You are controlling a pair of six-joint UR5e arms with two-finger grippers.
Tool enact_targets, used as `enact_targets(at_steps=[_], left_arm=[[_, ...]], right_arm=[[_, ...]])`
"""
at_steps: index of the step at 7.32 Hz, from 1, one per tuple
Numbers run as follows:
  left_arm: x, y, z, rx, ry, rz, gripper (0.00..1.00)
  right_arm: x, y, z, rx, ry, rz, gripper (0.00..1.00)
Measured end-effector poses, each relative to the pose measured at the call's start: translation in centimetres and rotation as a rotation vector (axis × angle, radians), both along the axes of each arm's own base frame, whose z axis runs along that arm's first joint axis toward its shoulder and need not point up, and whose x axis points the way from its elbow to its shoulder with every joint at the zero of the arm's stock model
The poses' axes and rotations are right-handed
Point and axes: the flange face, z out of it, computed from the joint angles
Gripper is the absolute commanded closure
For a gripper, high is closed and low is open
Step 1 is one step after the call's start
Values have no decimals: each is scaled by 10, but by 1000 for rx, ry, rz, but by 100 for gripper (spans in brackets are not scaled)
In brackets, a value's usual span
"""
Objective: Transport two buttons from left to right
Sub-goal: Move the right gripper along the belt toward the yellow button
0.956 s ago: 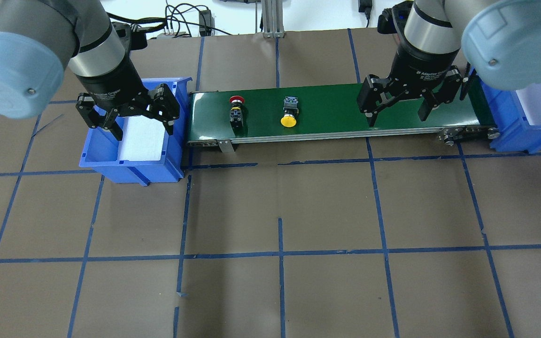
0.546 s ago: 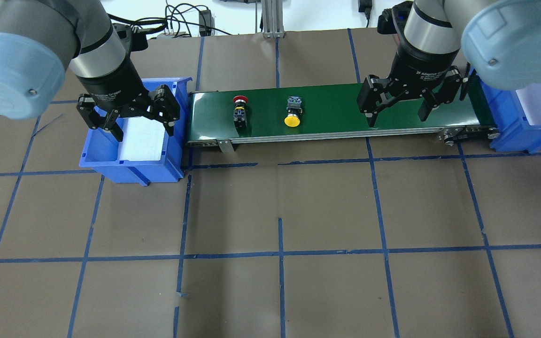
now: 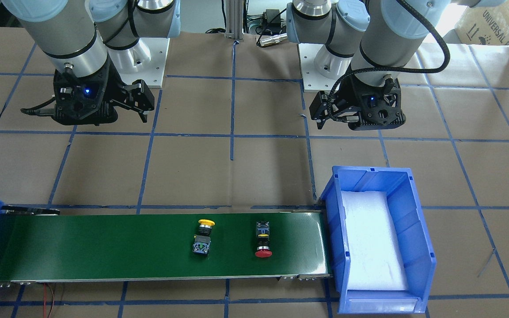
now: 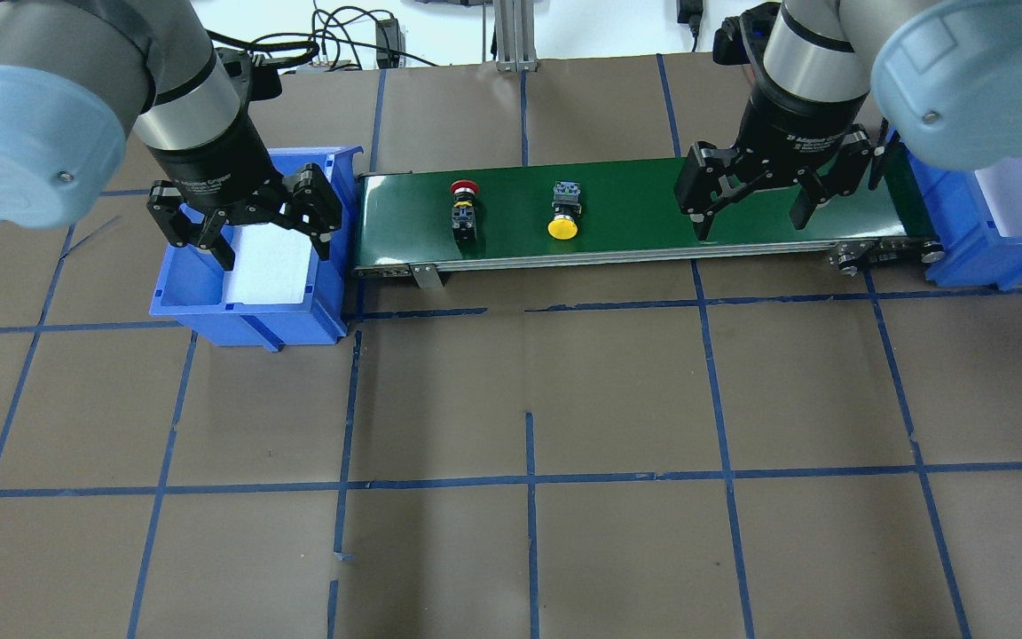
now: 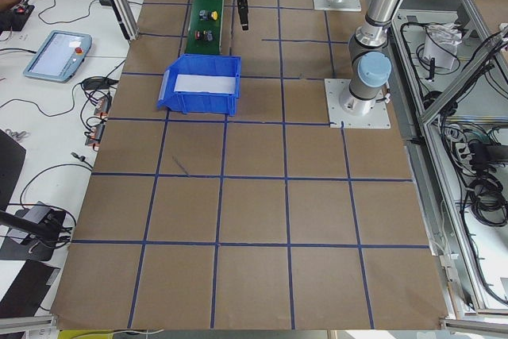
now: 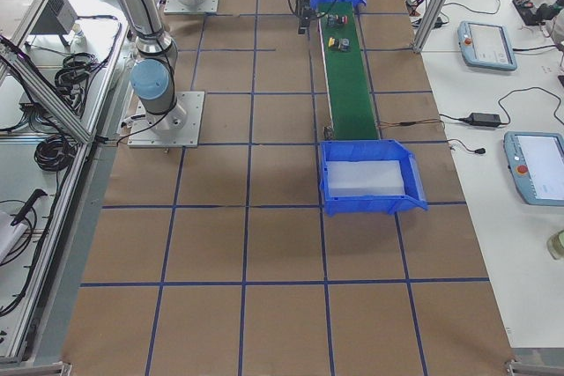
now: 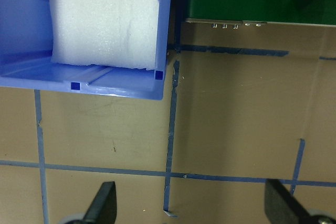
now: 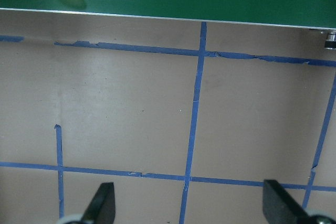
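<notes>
The two buttons lie on their sides on the green belt (image 4: 635, 200), in its left half. The red button (image 4: 463, 206) is closer to the left end, with its cap toward the far edge. The yellow button (image 4: 563, 216) is just to its right, with its cap toward the near edge. They are close but not touching.

The left gripper (image 4: 273, 251) hangs over the table on the near side of the left blue bin (image 4: 249, 315) with its fingers spread apart and nothing in them. The right gripper (image 4: 751, 226) hangs over the table on the near side of the right part of the belt, also spread wide and holding nothing. The right blue bin (image 4: 990, 257) sits at the belt's right end.

Here is what I think could go wrong. The buttons have round caps, so a bump could make them roll. The yellow cap sits close to the near edge of the belt, so a push could send it over the side and onto the table.

If the right gripper comes down a bit off, one finger could land on top of the button and knock it away. If it pinches the smooth round cap and not the blocky base, the button could slip out and drop.

If the belt runs while the gripper shuts, the button might not be where the fingers close. The gripper could also nudge the red button while reaching for the yellow one, as they lie so close.
</notes>
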Motion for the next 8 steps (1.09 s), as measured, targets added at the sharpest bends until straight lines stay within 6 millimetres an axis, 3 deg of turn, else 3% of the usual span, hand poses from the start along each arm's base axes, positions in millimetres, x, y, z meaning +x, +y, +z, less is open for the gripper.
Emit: enact_targets(at_steps=[5,8], left_arm=[[0,0,-1,1,-1,0,0],[0,0,-1,2,-3,0,0]], right_arm=[[0,-4,16,-42,-1,-15,0],[-14,-18,24,-64,-3,-47,0]])
